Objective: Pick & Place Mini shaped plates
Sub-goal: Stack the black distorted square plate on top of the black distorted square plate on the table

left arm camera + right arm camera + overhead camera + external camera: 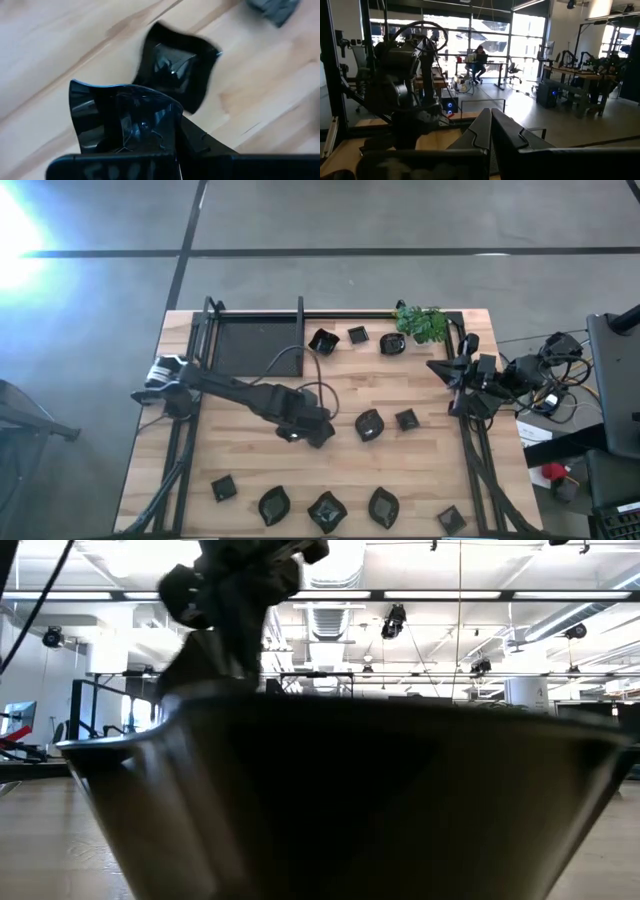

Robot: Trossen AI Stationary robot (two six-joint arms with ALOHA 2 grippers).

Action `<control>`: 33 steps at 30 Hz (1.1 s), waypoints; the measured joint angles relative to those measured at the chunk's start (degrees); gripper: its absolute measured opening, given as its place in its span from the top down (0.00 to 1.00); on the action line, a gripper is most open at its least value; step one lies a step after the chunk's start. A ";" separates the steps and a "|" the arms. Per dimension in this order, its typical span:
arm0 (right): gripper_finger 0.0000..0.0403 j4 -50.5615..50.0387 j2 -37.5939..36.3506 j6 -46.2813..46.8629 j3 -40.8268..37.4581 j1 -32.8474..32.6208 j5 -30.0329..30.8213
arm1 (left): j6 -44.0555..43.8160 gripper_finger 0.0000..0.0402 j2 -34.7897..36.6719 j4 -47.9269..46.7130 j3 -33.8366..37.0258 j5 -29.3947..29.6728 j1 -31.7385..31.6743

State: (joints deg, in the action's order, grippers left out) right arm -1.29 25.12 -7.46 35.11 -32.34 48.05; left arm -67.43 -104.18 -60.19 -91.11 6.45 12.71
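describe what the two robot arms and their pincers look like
Both arms are dark, jointed and slim. The left arm has a pale base joint and a black cable looping above it; its pincer is black. The right pincer shows two dark angular fingers pressed together.

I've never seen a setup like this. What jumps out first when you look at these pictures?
The left gripper, reaching to the middle of the wooden table, is shut on a glossy black mini plate, with another square plate lying on the wood just beyond it. More small black plates sit in a row along the near edge and near the green plant at the far edge. The right gripper waits shut at the table's right side.
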 joint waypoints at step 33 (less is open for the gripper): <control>0.98 -0.01 0.02 -0.19 0.00 -0.01 0.03 | 13.68 1.00 -9.02 6.97 -4.96 3.48 -0.50</control>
State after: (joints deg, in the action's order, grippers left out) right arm -1.30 25.15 -7.65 35.11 -32.34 48.08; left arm -53.75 -113.21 -53.23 -96.07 9.93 12.21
